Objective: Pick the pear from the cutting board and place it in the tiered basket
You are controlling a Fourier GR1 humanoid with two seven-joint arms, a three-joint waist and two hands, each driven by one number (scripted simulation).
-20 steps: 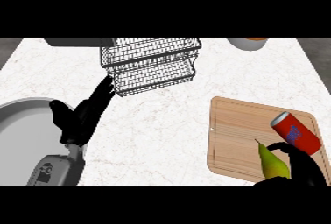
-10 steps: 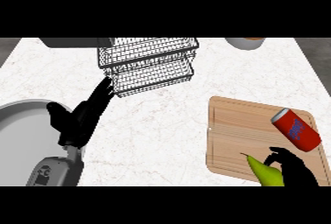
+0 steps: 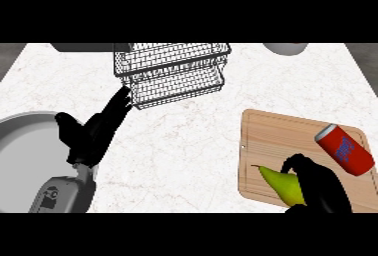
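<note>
One hand on the job: my right hand [image 3: 316, 181] is curled round the pear [image 3: 283, 184] at the near edge of the cutting board [image 3: 284, 131]. Can't tell from this angle whether the pear is lifted clear of the board. I'd call this the grasp step. Red can [image 3: 345, 149] lies near, on the same board. Next: lift, carry up-left across the desk [image 3: 196, 145] to the tiered basket [image 3: 173, 75], well apart, clearing its wire rim. Left hand [image 3: 87, 136] idle, fingers straight, by the pan [image 3: 22, 150].
</note>
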